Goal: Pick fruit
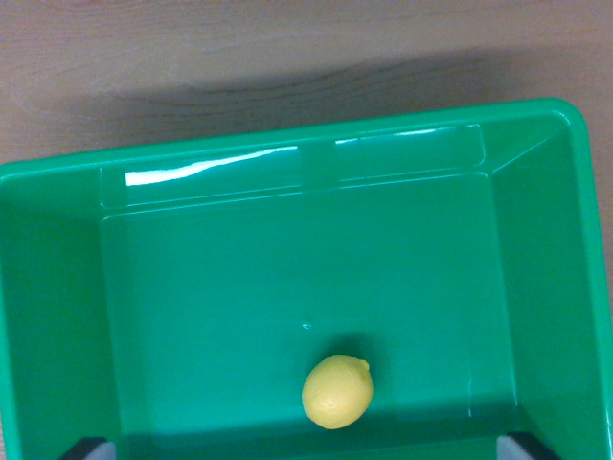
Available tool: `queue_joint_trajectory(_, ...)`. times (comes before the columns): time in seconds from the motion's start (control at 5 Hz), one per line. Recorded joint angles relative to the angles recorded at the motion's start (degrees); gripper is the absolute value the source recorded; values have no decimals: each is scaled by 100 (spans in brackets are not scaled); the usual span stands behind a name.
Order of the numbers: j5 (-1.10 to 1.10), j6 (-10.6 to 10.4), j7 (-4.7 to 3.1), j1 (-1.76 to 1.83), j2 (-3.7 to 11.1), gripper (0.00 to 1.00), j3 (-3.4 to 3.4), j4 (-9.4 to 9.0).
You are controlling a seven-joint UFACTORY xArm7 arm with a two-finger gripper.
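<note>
I look straight down into a green bin (536,287) that sits on a wooden desk (192,48), and the only fruit in it is one lemon (337,391). It rests on the bin floor, low in the wrist view and a little right of the middle, near the bottom edge and well apart from the far wall and both side walls. Its long axis is tilted, with the small nipple end pointing up and to the wrist view's right. Of my fingers I see only two dark tips in the bottom corners, one at the wrist view's left (88,448) and one at its right (530,447). They stand far apart with nothing between them, so I judge them spread and holding nothing. The lemon lies between those tips but closer to the right one, and it sits just up the picture from the line joining them. I judge the next move calls for a small shift toward the wrist view's right and slightly forward, then a straight descent, closing across the lemon's short width.
</note>
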Motion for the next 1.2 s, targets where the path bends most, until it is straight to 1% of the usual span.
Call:
queue_joint_trajectory(0.2,4,-136,91,-9,39,0,1,-137)
queue_joint_trajectory(0.4,4,-136,91,-9,39,0,1,-137)
queue_joint_trajectory(0.6,9,-301,200,-21,87,0,3,-303)
queue_joint_trajectory(0.8,9,-301,200,-21,87,0,3,-303)
queue_joint_trajectory(1.0,15,-492,327,-34,141,0,4,-495)
queue_joint_trajectory(1.2,15,-492,327,-34,141,0,4,-495)
